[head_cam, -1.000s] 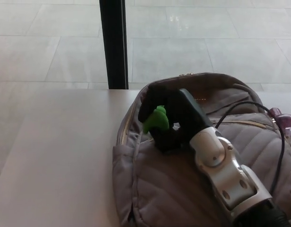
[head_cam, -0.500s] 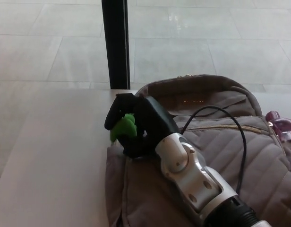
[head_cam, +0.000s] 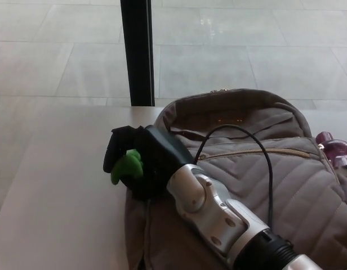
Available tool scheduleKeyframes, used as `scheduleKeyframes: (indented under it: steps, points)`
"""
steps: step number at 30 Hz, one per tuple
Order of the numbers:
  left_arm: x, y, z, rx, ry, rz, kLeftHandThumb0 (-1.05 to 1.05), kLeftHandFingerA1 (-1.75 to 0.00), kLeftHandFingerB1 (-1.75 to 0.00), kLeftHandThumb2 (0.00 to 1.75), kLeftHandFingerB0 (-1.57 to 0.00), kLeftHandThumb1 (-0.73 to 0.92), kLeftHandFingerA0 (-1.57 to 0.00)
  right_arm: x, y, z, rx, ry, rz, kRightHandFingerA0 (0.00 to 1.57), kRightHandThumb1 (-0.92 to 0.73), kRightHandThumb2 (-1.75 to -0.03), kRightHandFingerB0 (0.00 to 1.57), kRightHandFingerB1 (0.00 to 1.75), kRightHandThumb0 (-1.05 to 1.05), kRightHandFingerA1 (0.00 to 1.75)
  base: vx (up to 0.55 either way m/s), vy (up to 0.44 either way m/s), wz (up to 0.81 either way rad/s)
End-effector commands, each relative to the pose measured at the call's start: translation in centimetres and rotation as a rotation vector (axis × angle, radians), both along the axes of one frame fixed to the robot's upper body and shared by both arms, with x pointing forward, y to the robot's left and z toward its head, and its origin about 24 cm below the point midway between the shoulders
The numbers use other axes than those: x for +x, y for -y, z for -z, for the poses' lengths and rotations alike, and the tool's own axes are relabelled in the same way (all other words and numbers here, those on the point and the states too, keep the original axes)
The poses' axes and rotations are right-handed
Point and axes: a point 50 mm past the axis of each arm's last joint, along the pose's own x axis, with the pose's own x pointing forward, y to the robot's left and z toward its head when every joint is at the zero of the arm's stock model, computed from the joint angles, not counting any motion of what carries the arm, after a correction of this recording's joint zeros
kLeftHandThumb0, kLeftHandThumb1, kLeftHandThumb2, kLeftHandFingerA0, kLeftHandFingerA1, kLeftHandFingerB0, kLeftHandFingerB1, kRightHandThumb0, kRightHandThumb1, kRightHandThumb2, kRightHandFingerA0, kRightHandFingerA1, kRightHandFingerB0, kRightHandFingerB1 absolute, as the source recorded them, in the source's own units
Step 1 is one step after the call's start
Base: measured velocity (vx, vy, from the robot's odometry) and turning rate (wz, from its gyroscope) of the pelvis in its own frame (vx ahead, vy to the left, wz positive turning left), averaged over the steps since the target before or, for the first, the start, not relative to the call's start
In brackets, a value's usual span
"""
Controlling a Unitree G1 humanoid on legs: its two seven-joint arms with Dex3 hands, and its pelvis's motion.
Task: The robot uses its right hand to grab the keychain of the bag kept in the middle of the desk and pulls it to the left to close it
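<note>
1. The right hand (head_cam: 141,162) is matt black all over, with thick, blocky fingers (head_cam: 113,151) and a broad, flat-sided back.
2. Directly behind the hand is a silver-grey wrist casing (head_cam: 199,197), rounded and glossy, built of jointed segments.
3. Small dark round screws (head_cam: 226,221) dot the casing's sides.
4. A thin black cable (head_cam: 268,180) leaves from behind the hand, loops high and rejoins the forearm.
5. Farther from the hand, a black collar (head_cam: 263,250) ends the silver part, and a pale shell (head_cam: 310,263) begins beyond it.
</note>
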Motion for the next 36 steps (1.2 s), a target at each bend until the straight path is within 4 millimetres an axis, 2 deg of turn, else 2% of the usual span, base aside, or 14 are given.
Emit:
scheduleKeyframes:
  steps: [1,3,4,17,18,20,23,24,29,30,31,33,34,36]
  points:
    - [-0.3,0.3,0.4,-0.022,-0.027,-0.001,-0.68,-0.64,-0.6,0.94,-0.45,0.59,-0.53,-3.7,-7.9,-2.0,0.063,-0.051,-0.216,0.99,-0.54,-1.18,0.8,1.56,-0.33,1.75,0.0,0.0,0.0]
    - [-0.2,0.3,0.3,-0.016,-0.025,0.011,-0.68,-0.56,-0.51,0.63,-0.49,0.76,-0.59,-4.1,-8.6,-2.4,0.08,-0.028,-0.229,1.01,-0.54,-1.19,0.83,1.47,-0.34,1.75,0.0,0.0,0.0]
    - [-0.1,0.3,0.3,-0.014,-0.023,0.018,-0.67,-0.64,-0.6,0.95,-0.45,0.6,-0.53,-4.2,-8.9,-2.5,0.078,-0.037,-0.238,1.02,-0.54,-1.2,0.83,1.45,-0.34,1.75,0.0,0.0,0.0]
    - [1.1,0.9,0.8,-0.016,-0.024,0.033,-0.67,-0.64,-0.59,0.94,-0.42,0.6,-0.51,-8.3,-12.8,-3.3,0.174,-0.096,-0.417,0.94,-0.42,-1.39,0.85,1.69,-0.46,1.75,0.0,0.0,0.0]
    - [1.1,0.9,0.9,-0.016,-0.028,0.035,-0.67,-0.64,-0.6,0.95,-0.44,0.6,-0.52,-9.2,-13.5,-3.8,0.174,-0.111,-0.475,1.22,-0.46,-1.3,1.15,1.41,-0.58,1.45,0.0,0.0,0.0]
    - [1.2,0.9,0.9,-0.016,-0.029,0.038,-0.66,-0.64,-0.59,0.95,-0.42,0.6,-0.51,-9.6,-13.6,-3.9,0.19,-0.108,-0.506,0.99,-0.36,-1.49,0.92,1.75,-0.48,1.75,0.0,0.0,0.0]
    - [1.3,0.9,0.9,-0.023,-0.024,0.039,-0.65,-0.64,-0.6,0.94,-0.43,0.61,-0.51,-10.4,-14.0,-3.7,0.232,-0.134,-0.567,1.02,-0.44,-1.46,0.91,1.7,-0.6,1.75,0.0,0.0,0.0]
    - [1.5,1.0,1.0,-0.029,-0.023,0.036,-0.66,-0.56,-0.51,0.63,-0.47,0.77,-0.57,-11.1,-14.2,-3.7,0.262,-0.119,-0.629,0.98,-0.52,-1.28,0.94,1.66,-0.56,1.71,0.0,0.0,0.0]
    - [1.2,1.0,1.0,-0.025,-0.023,0.029,-0.66,-0.65,-0.61,0.94,-0.45,0.6,-0.52,-9.2,-12.1,-3.1,0.176,-0.126,-0.565,0.95,-0.49,-1.37,0.85,1.71,-0.52,1.75,0.0,0.0,0.0]
    - [1.0,0.9,0.9,-0.025,-0.024,0.031,-0.66,-0.65,-0.61,0.94,-0.46,0.6,-0.53,-8.8,-11.7,-2.9,0.165,-0.131,-0.549,0.92,-0.45,-1.48,0.88,1.54,-0.44,1.71,0.0,0.0,0.0]
    - [0.8,0.9,0.8,-0.03,-0.028,0.036,-0.65,-0.57,-0.51,0.63,-0.46,0.77,-0.55,-7.5,-10.1,-2.5,0.127,-0.131,-0.49,0.83,-0.62,-1.03,0.66,1.02,-0.36,1.61,0.0,0.0,0.0]
    - [0.6,0.9,0.8,-0.041,-0.029,0.032,-0.65,-0.57,-0.51,0.63,-0.46,0.77,-0.55,-6.3,-8.8,-2.3,0.092,-0.123,-0.443,0.83,-0.62,-1.03,0.66,1.02,-0.36,1.61,0.0,0.0,0.0]
    - [0.5,0.7,0.9,-0.026,-0.041,0.034,-0.66,-0.55,-0.5,0.63,-0.48,0.77,-0.56,-4.6,-6.5,-2.5,0.031,-0.193,-0.406,0.74,-0.64,-0.79,0.22,0.65,-0.44,1.36,0.0,0.0,0.0]
    - [0.5,0.7,0.9,-0.013,-0.048,0.052,-0.66,-0.53,-0.49,0.63,-0.49,0.79,-0.55,-2.9,-3.9,-3.0,-0.085,-0.148,-0.368,0.26,-0.5,-0.9,0.06,0.49,-0.6,0.68,0.0,0.0,0.0]
